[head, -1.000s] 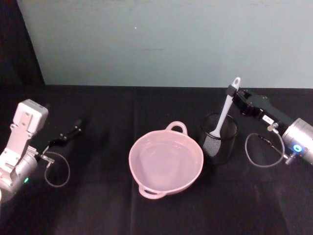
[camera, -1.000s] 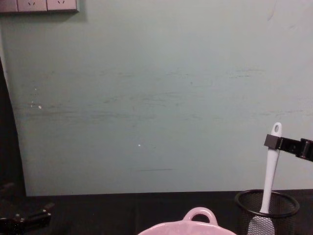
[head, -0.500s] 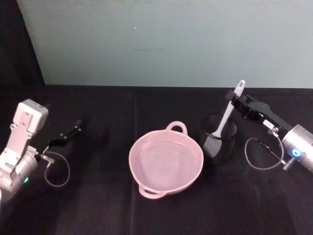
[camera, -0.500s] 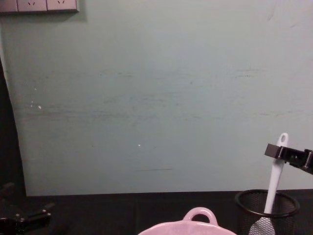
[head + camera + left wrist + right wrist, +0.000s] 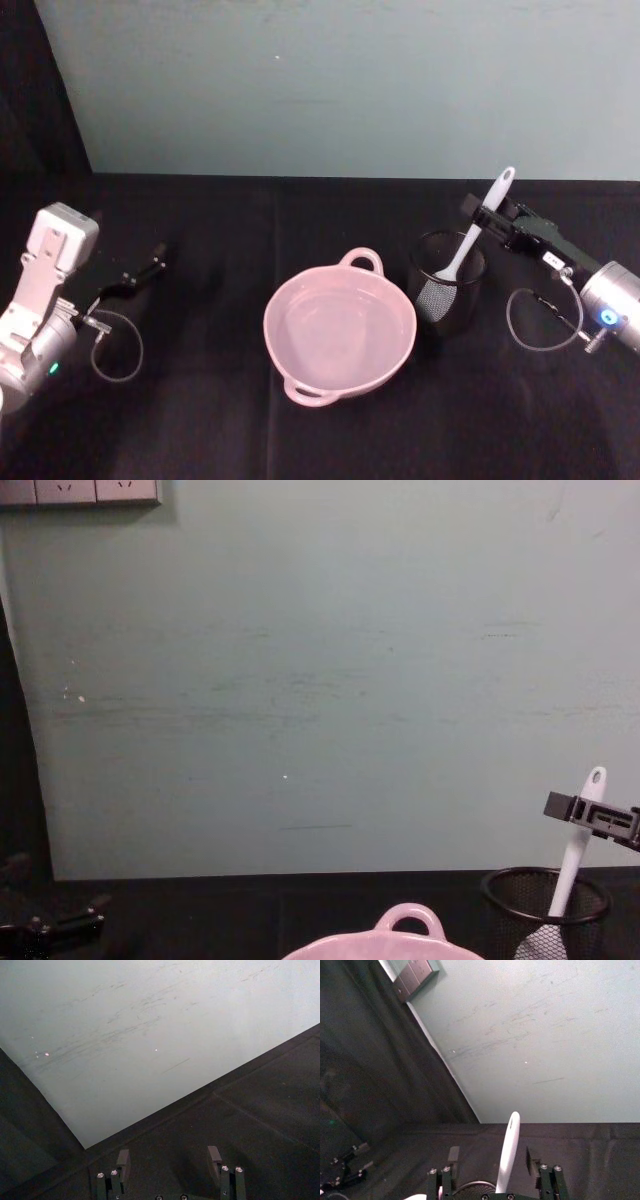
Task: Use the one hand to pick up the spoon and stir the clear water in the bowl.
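The white spoon (image 5: 478, 226) stands in the black wire-mesh cup (image 5: 447, 292), blade down, with its handle leaning to the right. My right gripper (image 5: 488, 218) is at the upper handle. In the right wrist view its fingers (image 5: 454, 1156) stand apart on either side of the spoon (image 5: 509, 1152), so it is open. From the chest the spoon (image 5: 580, 830) rises out of the cup (image 5: 545, 905) through the right gripper (image 5: 590, 815). The pink bowl (image 5: 290, 300) of clear water sits left of the cup, its loop handle (image 5: 405, 917) showing low in the chest view. My left gripper (image 5: 140, 272) rests open at the far left.
A pale green wall (image 5: 330, 90) runs along the back of the black table (image 5: 200, 400). The left arm's cable loop (image 5: 118, 345) lies on the cloth near the left gripper (image 5: 168, 1159). Wall sockets (image 5: 80, 490) sit at the upper left.
The right gripper has moved down and to the right. The spoon has sunk deeper into the mesh cup and now leans further right. The left arm has barely moved.
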You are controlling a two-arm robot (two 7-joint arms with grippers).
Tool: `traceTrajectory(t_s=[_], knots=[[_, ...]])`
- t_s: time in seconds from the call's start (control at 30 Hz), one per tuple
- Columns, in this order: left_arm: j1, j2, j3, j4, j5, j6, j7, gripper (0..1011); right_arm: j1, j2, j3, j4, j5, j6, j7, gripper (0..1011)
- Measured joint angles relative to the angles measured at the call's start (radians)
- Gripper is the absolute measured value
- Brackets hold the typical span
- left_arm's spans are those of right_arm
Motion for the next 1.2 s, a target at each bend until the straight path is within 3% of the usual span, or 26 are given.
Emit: traceTrajectory(t_s=[0.23,0.47,0.67,0.8,0.83,0.9,0.93,1.07,1.2], knots=[[0.0,0.0,0.0,0.0,0.0,0.0,0.0,1005,-0.035,0.039,-0.006,-0.073,-0.066,-0.012,-0.052,1003],[0.0,0.0,0.0,0.0,0.0,0.0,0.0,1005,-0.11,0.119,0.016,-0.208,-0.144,-0.022,-0.109,1003],[0.0,0.0,0.0,0.0,0.0,0.0,0.0,1005,-0.139,0.168,0.031,-0.259,-0.264,-0.057,-0.198,1003],[0.0,0.0,0.0,0.0,0.0,0.0,0.0,1005,-0.128,0.169,0.029,-0.243,-0.352,-0.088,-0.253,1003],[0.0,0.0,0.0,0.0,0.0,0.0,0.0,1005,-0.128,0.169,0.029,-0.243,-0.352,-0.088,-0.253,1003],[0.0,0.0,0.0,0.0,0.0,0.0,0.0,1005,-0.108,0.152,0.017,-0.203,-0.416,-0.124,-0.282,1002],[0.0,0.0,0.0,0.0,0.0,0.0,0.0,1005,-0.108,0.152,0.017,-0.203,-0.416,-0.124,-0.282,1002],[0.0,0.0,0.0,0.0,0.0,0.0,0.0,1005,-0.086,0.125,-0.009,-0.145,-0.509,-0.155,-0.334,1003],[0.0,0.0,0.0,0.0,0.0,0.0,0.0,1005,-0.078,0.107,-0.027,-0.116,-0.564,-0.159,-0.36,1003]])
